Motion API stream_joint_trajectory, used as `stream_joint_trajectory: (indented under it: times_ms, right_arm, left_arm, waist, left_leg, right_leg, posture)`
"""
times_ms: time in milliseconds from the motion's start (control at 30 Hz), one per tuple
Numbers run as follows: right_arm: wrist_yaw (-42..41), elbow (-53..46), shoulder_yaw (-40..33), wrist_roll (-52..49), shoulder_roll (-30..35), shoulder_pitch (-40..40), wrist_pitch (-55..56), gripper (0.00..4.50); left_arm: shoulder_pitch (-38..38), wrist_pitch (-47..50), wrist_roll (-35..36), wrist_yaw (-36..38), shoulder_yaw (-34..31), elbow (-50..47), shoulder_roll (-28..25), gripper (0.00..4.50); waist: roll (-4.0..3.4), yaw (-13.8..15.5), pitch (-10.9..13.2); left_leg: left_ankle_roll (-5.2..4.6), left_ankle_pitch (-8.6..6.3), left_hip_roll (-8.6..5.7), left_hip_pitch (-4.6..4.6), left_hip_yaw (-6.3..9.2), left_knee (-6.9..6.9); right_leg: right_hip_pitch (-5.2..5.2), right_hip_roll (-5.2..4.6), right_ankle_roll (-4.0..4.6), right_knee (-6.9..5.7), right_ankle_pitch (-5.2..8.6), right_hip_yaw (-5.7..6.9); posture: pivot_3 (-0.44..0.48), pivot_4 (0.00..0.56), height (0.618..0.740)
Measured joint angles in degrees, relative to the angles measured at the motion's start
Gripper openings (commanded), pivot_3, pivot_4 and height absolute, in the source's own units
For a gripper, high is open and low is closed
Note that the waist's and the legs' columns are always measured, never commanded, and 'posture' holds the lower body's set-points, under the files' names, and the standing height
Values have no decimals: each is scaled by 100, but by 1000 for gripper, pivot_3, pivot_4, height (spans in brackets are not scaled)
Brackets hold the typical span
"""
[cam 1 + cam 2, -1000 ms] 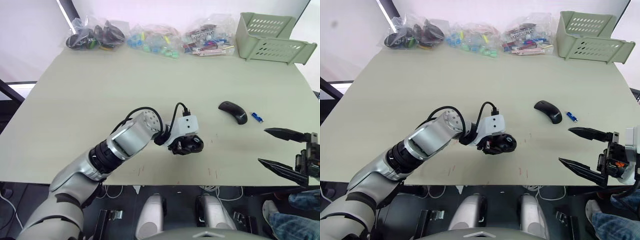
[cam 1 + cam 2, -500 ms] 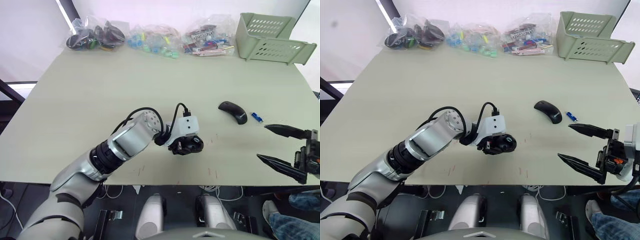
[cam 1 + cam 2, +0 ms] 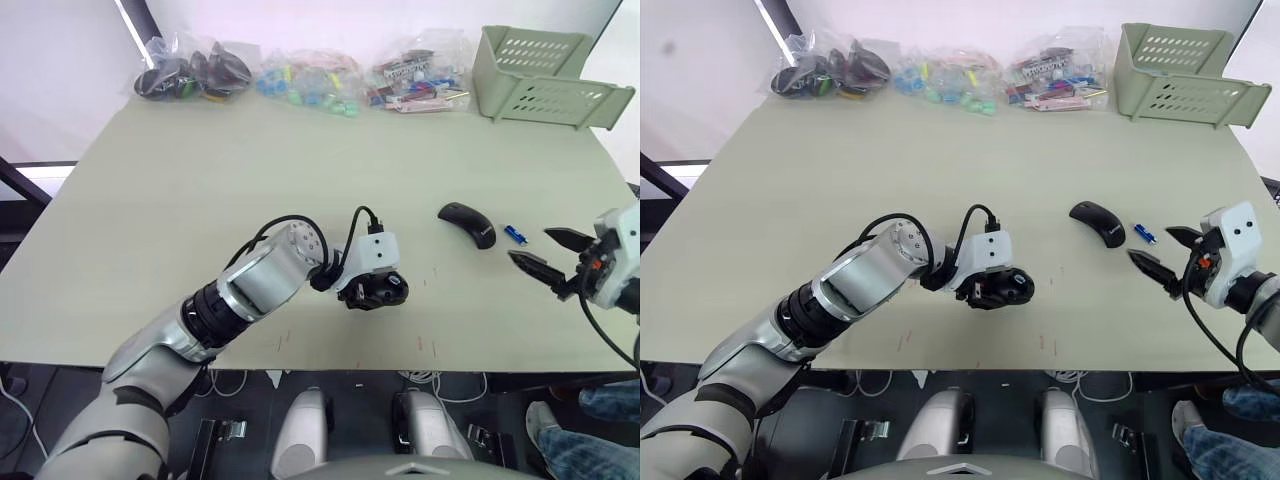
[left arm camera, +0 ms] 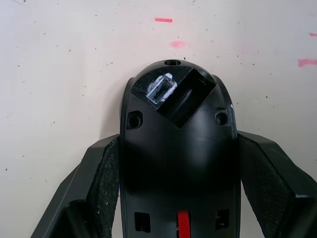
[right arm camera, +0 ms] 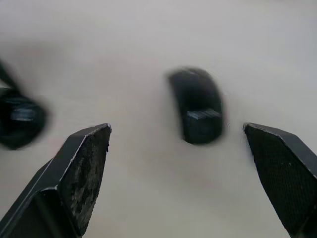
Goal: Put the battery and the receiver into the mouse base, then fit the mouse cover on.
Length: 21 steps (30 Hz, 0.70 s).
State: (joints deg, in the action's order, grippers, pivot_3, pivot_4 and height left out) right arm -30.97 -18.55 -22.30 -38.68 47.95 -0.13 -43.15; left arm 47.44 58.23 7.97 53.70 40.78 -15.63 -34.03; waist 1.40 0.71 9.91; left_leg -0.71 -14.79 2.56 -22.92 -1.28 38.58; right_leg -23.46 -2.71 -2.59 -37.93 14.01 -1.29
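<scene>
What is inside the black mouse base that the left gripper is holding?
Inside the black oval mouse base is an open rectangular recess, apparently holding nothing, and beside it a small clear-and-silvery slot. The left gripper hides its outer sides; the recess floor is too dark to judge.

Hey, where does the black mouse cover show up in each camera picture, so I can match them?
Left eye view: the mouse cover lies right of centre on the table, beside the battery.
Right eye view: same spot.
Left wrist view: not in it.
Right wrist view: between the right gripper fingers, further off.
Shared landmark: the mouse base, held by the left gripper.
</scene>
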Motion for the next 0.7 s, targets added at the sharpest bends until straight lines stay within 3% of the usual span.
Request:
stream_joint_trajectory:
  times_ms: [200, 300, 333, 367, 700]
  right_arm:
    - [333, 1375, 481, 655, -387, -995, 53, 4500]
    - [259, 1745, 633, 823, -502, -1213, 178, 3670]
    - [209, 2024, 734, 943, -577, -1363, 303, 3001]
    - [183, 2087, 784, 974, -582, -1392, 347, 2840]
    - [-105, 2752, 1046, 1524, -762, -1574, 841, 2840]
  left_arm:
    - [11, -6, -52, 15, 0, 44, 53, 2938]
    - [13, -6, -59, 31, -1, 51, 63, 2938]
    - [14, -12, -67, 35, 0, 58, 79, 2938]
    - [13, -17, -70, 36, 1, 59, 84, 2938]
    - [0, -7, -115, 47, -6, 61, 110, 2938]
  waist:
    - [-10, 2, -4]
    - [-11, 1, -4]
    - [-11, 4, -4]
    - [-11, 8, -4]
    - [-12, 4, -5]
  left_leg:
    - [-1, 1, -9, 0, 3, -1]
    - [-1, 1, -13, -1, 2, -1]
    - [-1, 1, -16, -2, 1, -1]
    - [-1, 1, -17, -3, 3, -1]
    - [-2, 1, -21, -2, 3, 0]
  right_leg:
    - [0, 1, -2, -2, 0, -10]
    - [1, 1, -2, 0, -1, -15]
    - [1, 1, -3, 0, -1, -20]
    - [1, 1, -3, 0, -1, -21]
    - [2, 1, -3, -1, -1, -26]
  posture:
    - [0, 150, 740]
    - [0, 150, 740]
    - [0, 150, 740]
    - [0, 150, 740]
    - [0, 150, 740]
